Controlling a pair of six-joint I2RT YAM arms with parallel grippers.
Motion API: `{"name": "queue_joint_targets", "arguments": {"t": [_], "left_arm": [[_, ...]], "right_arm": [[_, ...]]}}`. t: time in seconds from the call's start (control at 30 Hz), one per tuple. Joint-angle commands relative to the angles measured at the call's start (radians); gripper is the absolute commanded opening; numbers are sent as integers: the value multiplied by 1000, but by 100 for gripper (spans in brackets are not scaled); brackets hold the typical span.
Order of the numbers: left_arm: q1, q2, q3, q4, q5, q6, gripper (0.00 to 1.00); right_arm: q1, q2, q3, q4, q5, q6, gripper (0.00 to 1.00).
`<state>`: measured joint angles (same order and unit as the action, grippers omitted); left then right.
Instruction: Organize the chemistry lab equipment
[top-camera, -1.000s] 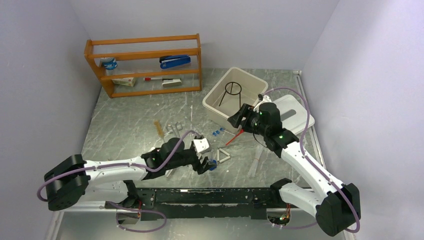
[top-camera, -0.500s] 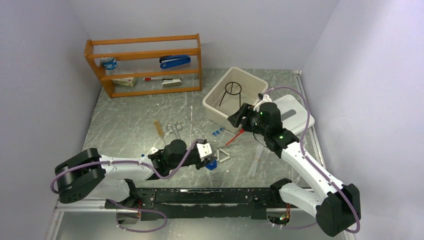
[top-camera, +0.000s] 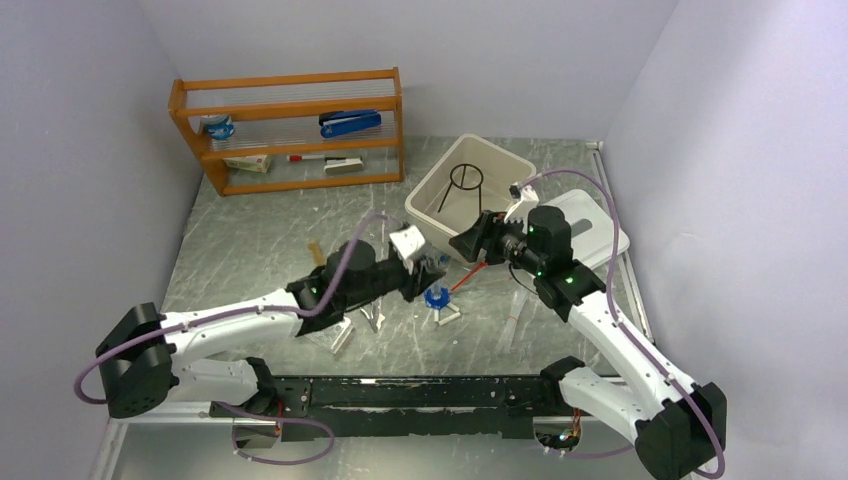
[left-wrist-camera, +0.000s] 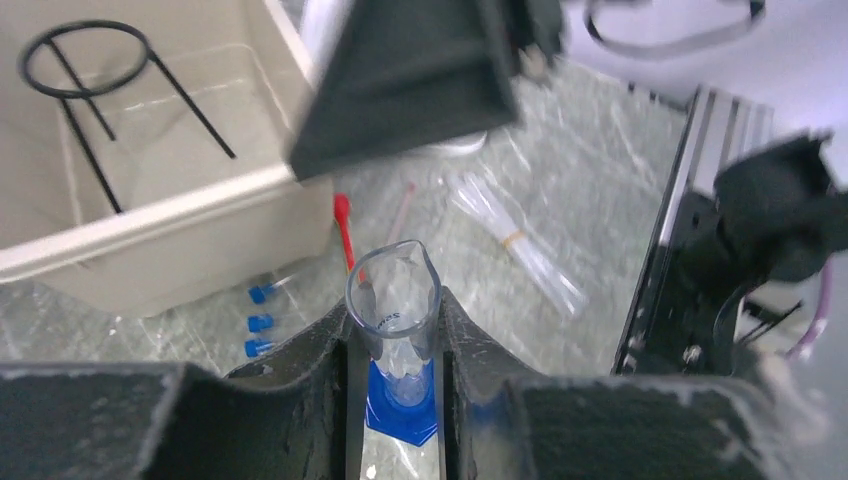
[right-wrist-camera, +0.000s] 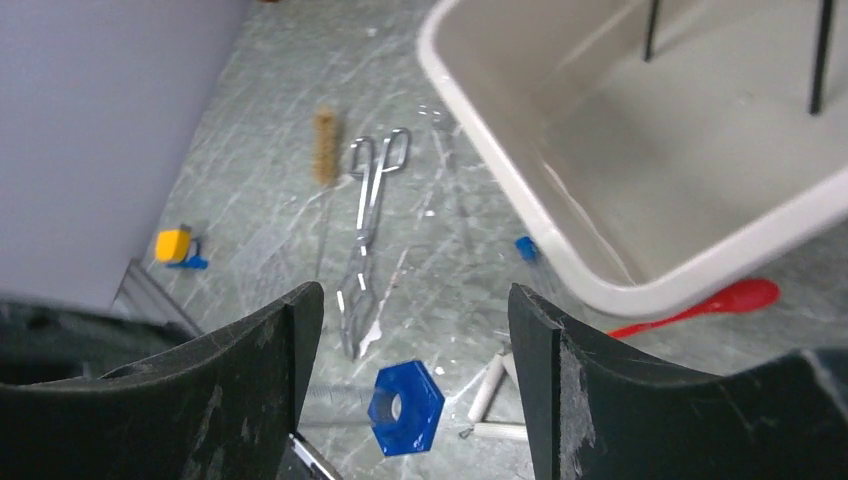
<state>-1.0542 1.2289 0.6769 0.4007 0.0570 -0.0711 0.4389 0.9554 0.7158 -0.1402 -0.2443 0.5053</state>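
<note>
Since the earlier frame, the left hand (left-wrist-camera: 395, 345) had swung toward the bin (top-camera: 432, 228), clenched on a blue-based clear cylinder (left-wrist-camera: 392, 300) just before it, presumably for binning. The right hand (right-wrist-camera: 410, 330) hovered released beside it.

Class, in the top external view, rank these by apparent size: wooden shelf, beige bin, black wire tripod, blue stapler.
1. wooden shelf
2. beige bin
3. black wire tripod and blue stapler: they look about alike, so not ranked.
</note>
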Motion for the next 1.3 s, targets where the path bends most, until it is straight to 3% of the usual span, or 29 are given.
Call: {"name": "queue_joint_targets", "arguments": {"t": [0.0, 0.2, 0.5, 1.17, 1.27], "left_arm": [[87, -32, 141, -247, 34, -179, 22], [231, -44, 212, -328, 191, -327, 22], [288, 13, 387, -500, 289, -436, 21], [331, 96, 464, -461, 392, -516, 21], [336, 89, 463, -453, 393, -523, 21]], "right_arm": [[0, -46, 32, 73, -158, -80, 71], [0, -77, 29, 135, -241, -67, 72], [17, 17, 72, 162, -435, -141, 74], [84, 138, 56, 221, -438, -131, 66], [91, 145, 52, 231, -430, -126, 57]]}}
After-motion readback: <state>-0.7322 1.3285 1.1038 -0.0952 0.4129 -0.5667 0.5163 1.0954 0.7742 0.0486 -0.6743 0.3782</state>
